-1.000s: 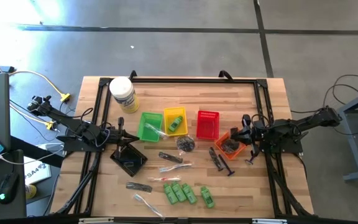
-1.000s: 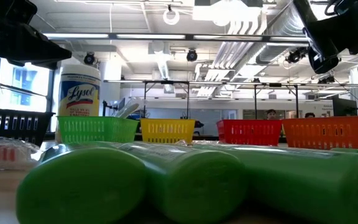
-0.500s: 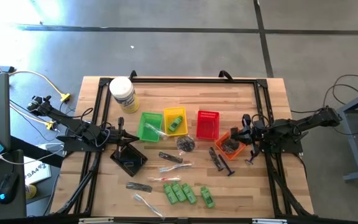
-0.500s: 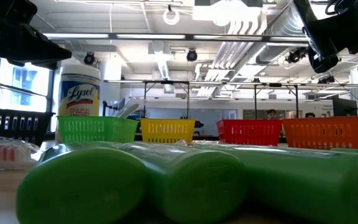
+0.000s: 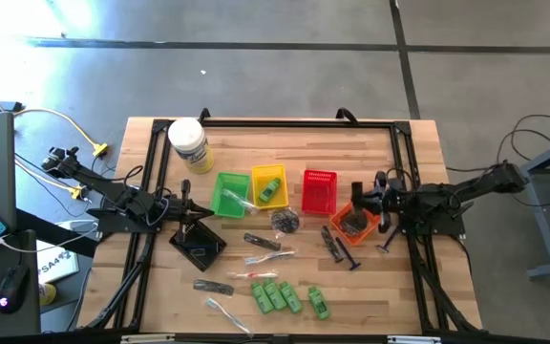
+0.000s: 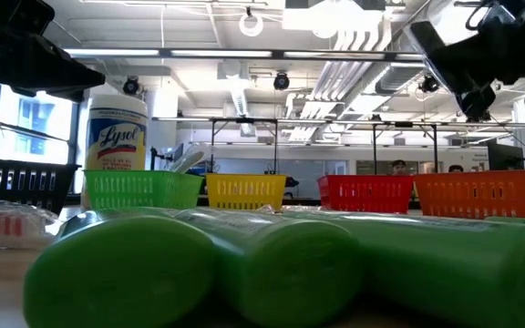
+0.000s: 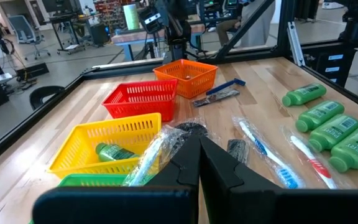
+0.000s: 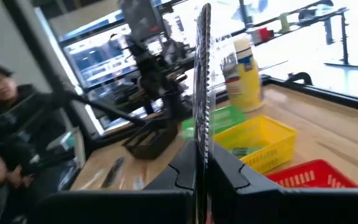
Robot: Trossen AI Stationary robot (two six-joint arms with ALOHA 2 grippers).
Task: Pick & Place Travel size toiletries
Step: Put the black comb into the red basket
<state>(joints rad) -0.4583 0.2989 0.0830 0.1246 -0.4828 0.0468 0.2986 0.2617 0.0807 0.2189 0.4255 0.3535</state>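
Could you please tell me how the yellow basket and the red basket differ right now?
The yellow basket holds a green bottle, while nothing shows inside the red basket. The yellow basket touches the green basket beside it; the red basket stands apart from the yellow one, nearer the orange basket. Both are small, slatted and rectangular, sitting upright in one row.

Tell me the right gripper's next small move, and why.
Probably carry it toward the red plastic basket: the right gripper, shut on a thin clear-wrapped stick, hovers beside the orange basket, and nothing shows inside the red one.
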